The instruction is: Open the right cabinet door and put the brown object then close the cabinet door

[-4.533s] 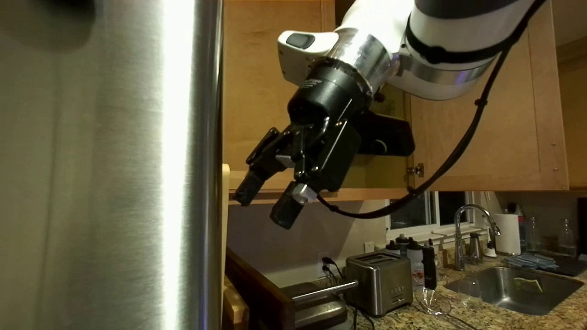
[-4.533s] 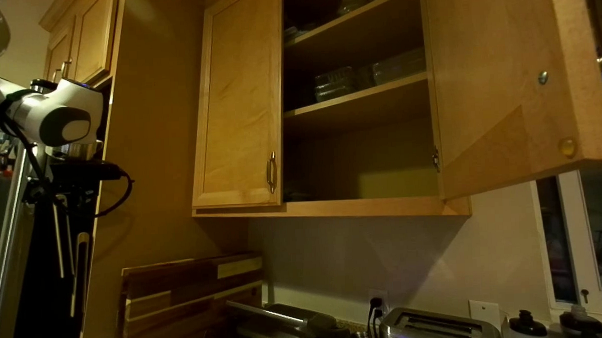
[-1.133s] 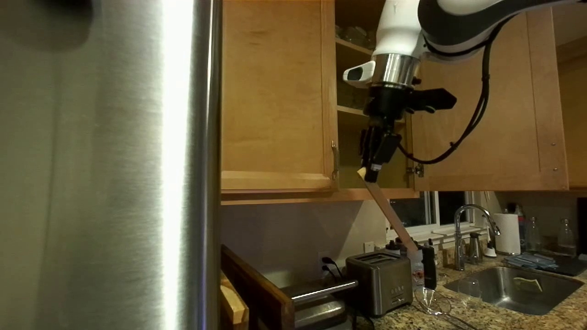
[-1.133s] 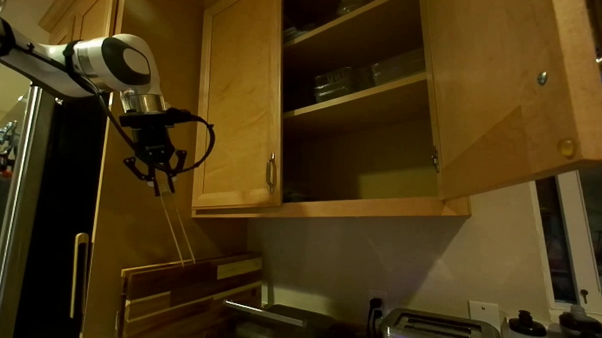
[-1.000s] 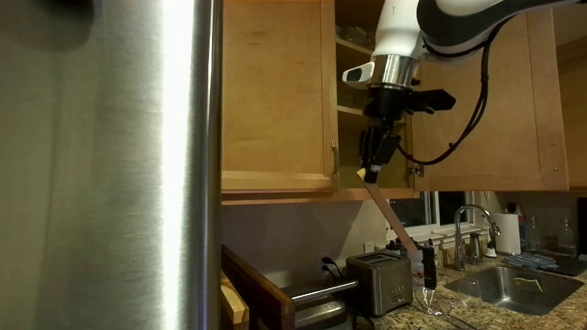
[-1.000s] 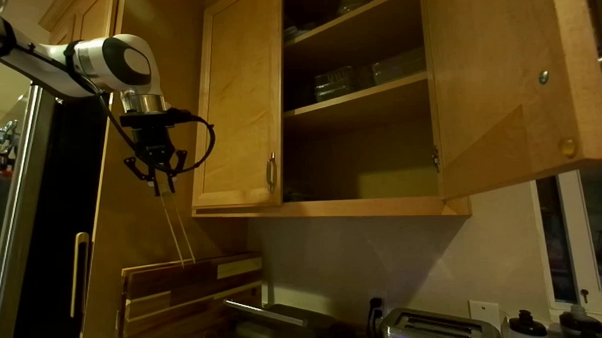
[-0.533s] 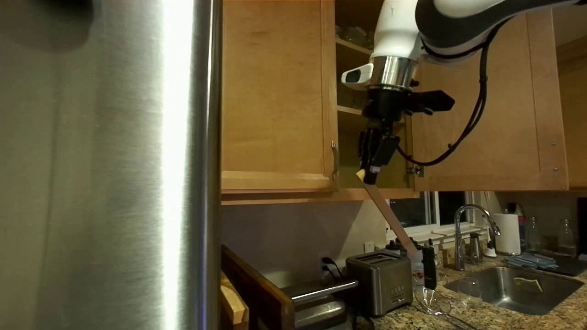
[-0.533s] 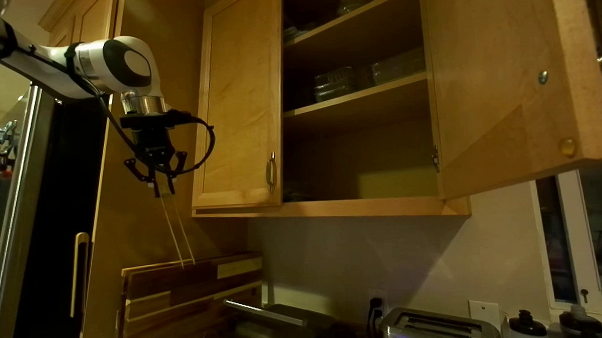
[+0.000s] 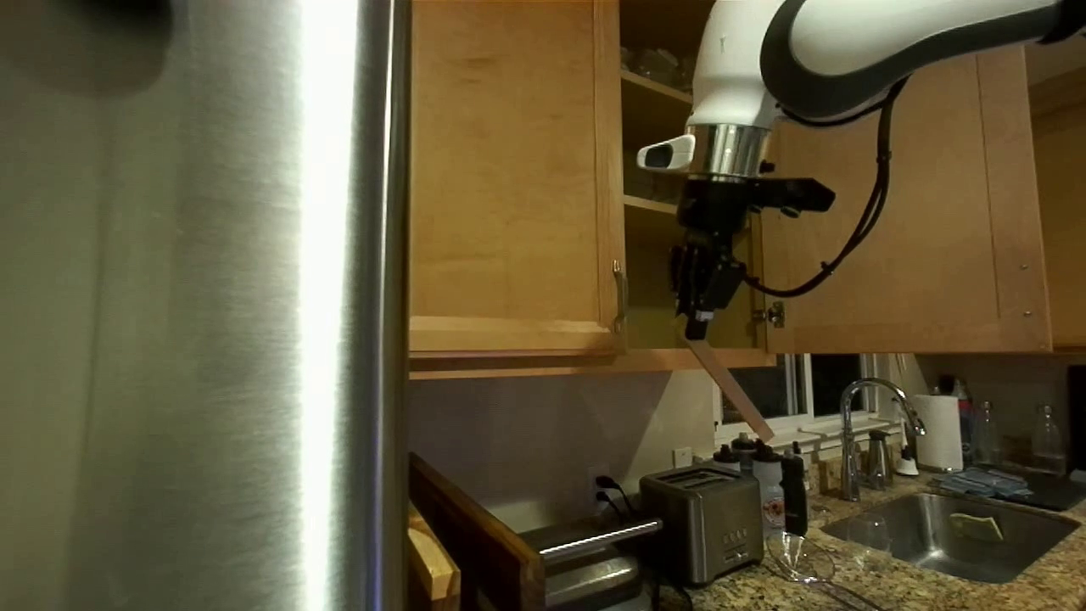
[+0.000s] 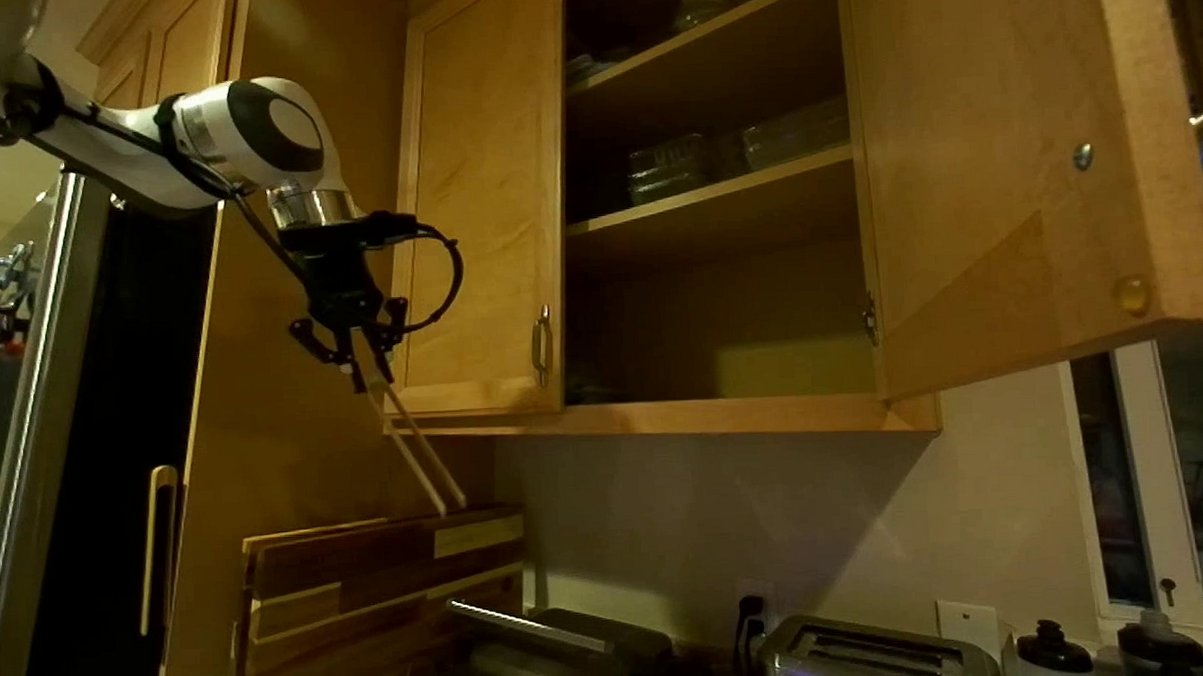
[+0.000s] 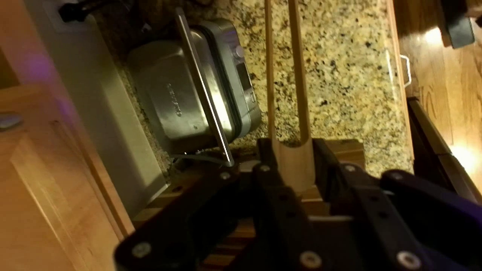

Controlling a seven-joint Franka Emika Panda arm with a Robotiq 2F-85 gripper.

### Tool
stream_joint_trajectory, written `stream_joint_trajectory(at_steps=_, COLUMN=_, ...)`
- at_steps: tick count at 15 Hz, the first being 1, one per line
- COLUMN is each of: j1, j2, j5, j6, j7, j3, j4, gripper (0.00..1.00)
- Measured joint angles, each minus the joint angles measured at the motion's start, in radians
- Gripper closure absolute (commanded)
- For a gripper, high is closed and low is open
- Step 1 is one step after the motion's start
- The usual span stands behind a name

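- Outside the cabinet, well apart from its opening, wooden tongs hang from the tool at a slant, free ends lowest.
- Tool condition: pinching the tongs from both sides at their joined end, as the wrist view confirms. That solid end probably gives the firmest hold; gripping farther along could squeeze the two prongs together.
- Right cabinet door: swung wide, presumably so the interior behind it can be reached. Left cabinet door: closed, alongside the opening.
- Clear containers sit on the lower of the two visible shelves; the bay beneath therefore looks the likelier destination.
- Risk, in judgement: with this length and tilt, the free ends could catch the cabinet's bottom edge. Raising and levelling the tongs before entry seems advisable.
- Outstanding, as judged: setting the tongs inside, releasing them, then closing the door.
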Motion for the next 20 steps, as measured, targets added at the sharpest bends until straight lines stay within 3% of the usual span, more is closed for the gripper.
stream_joint_trajectory(at_steps=7, j1=-0.047, j2=0.023, j5=-0.199, j6=0.113, j7=-0.328, j3=-0.098, j4=0.039, gripper=0.92)
stream_joint_trajectory(at_steps=11, j1=-0.087, j2=0.042, j5=-0.278, j6=0.263, j7=-0.511, j3=-0.135, j4=0.048, gripper=0.92)
stream_joint_trajectory(at_steps=15, j1=-0.116, j2=0.088, j5=-0.273, j6=0.46, j7=-0.663, j3=-0.203, j4=0.053, gripper=0.92)
stream_joint_trajectory(at_steps=20, j1=-0.168, j2=0.202, j5=-0.192, j6=0.611, j7=-0.673, j3=-0.242, j4=0.105, gripper=0.92)
